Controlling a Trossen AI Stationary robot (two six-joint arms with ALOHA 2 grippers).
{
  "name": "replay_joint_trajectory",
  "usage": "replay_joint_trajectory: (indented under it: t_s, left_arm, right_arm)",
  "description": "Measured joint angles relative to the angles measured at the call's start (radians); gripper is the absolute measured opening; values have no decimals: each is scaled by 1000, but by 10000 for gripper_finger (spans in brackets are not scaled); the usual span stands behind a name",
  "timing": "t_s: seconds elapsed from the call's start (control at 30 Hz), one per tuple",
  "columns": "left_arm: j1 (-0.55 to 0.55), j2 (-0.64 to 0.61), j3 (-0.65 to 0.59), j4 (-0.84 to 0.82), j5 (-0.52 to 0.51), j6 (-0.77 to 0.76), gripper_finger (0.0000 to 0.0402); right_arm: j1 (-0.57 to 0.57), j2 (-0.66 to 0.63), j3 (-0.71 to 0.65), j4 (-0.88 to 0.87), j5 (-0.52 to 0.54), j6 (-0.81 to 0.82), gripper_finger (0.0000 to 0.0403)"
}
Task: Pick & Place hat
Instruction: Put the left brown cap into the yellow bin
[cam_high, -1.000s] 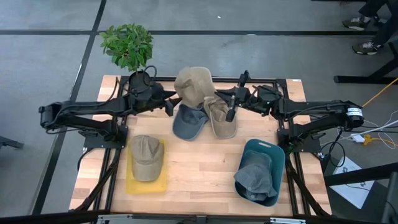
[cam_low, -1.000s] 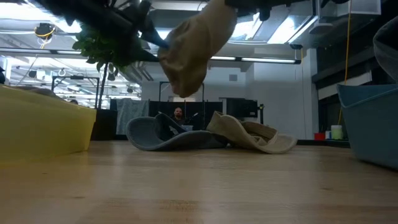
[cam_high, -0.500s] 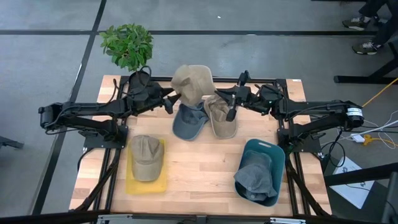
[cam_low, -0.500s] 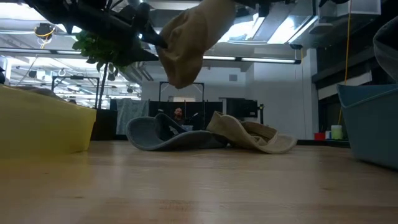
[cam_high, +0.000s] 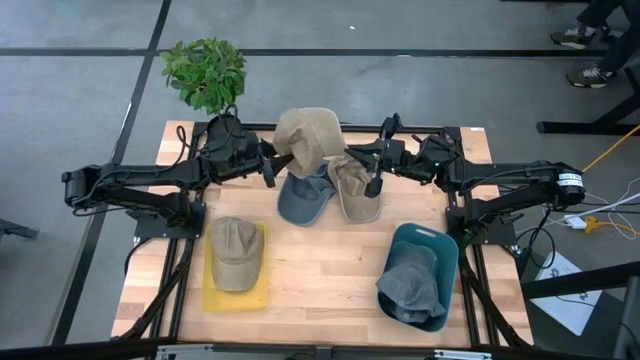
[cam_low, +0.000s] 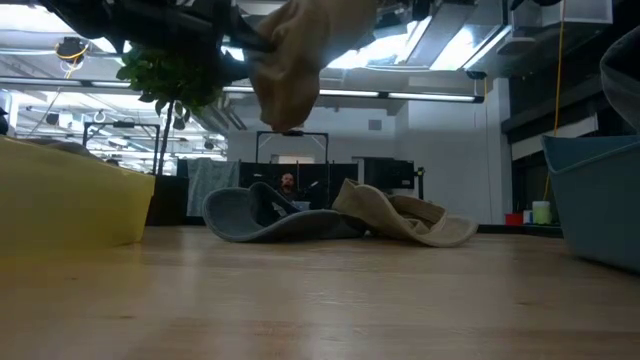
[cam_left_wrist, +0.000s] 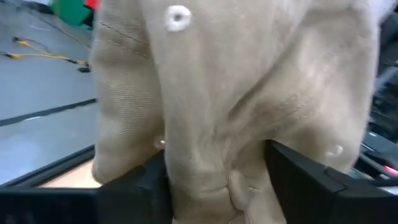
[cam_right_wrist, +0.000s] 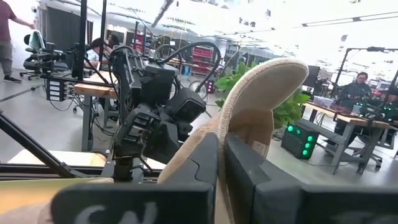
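Observation:
A tan hat (cam_high: 306, 134) hangs in the air over the table's far middle, between my two grippers; in the low view the tan hat (cam_low: 297, 55) hangs high above the wood. My left gripper (cam_high: 270, 163) reaches it from the table's left and my right gripper (cam_high: 350, 157) from the right. The right one is shut on it; the left one is still closing. In the left wrist view the tan hat's crown (cam_left_wrist: 249, 74) fills the picture. Under it, on the table, lie a blue-grey hat (cam_high: 303, 196) and a second tan hat (cam_high: 357, 192), brims flat on the wood. My left gripper has a bunched fold of the tan hat's crown (cam_left_wrist: 217, 168) between its two fingers (cam_left_wrist: 155, 180), which stand wide apart with cloth filling the gap. It comes level from the table's left. The hat is lifted clear of the table. My right gripper pinches the tan hat's brim edge (cam_right_wrist: 231, 127) between its shut fingers (cam_right_wrist: 199, 162), coming about level from the table's right. The brim curves up and away beyond the fingertips. How far back the cloth reaches does not show.
A yellow tray (cam_high: 212, 292) with a khaki cap (cam_high: 235, 252) sits at the near left. A teal bin (cam_high: 440, 245) with a grey-blue hat (cam_high: 408, 285) sits at the near right. A potted plant (cam_high: 205, 70) stands at the far left corner. People and desks show beyond the table.
The tan hat has tipped upward between the grippers: its hanging lower end has risen in the low view while its top has stayed about where it was. My left gripper has tipped up with it, and the hat has shifted slightly toward the table's far left.

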Motion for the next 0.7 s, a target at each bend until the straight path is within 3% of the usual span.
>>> replay_joint_trajectory:
  t_s: [0.2,0.33,0.5,0.7]
  left_arm:
    - [0,-2,0,24,142,41,95]
    - [0,-11,0,30,228,76,16]
    - [0,-56,0,31,335,105,18]
    - [0,-131,0,17,377,106,15]
  right_arm:
    - [0,0,0,-28,3,-3,21]
    - [-1,0,0,-59,60,-12,22]
    - [0,0,0,-117,140,-32,23]
    - [-4,0,2,-200,160,-38,24]
